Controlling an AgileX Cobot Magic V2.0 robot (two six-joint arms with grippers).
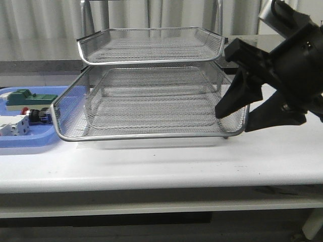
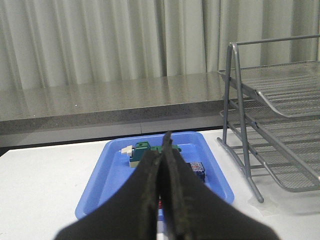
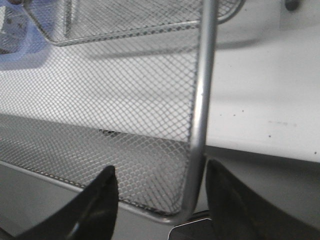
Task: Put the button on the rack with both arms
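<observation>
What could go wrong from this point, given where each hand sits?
1. The open right hand straddles the corner rim of the silver wire-mesh rack; closing or moving sideways could drag or tip it.
2. The red-capped push button lies in the flat blue plastic tray crowded beside a green block and a white breaker; the shut left hand could bump those when reaching.

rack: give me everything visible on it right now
The rack is a silver wire-mesh tray stack on a chrome frame, upright on the white table. The front view shows two tiers, the left wrist view the same two. All visible trays look empty. The blue tray sits close on its left. The right gripper is open at the front right corner, fingers astride the rim; contact can't be told.
</observation>
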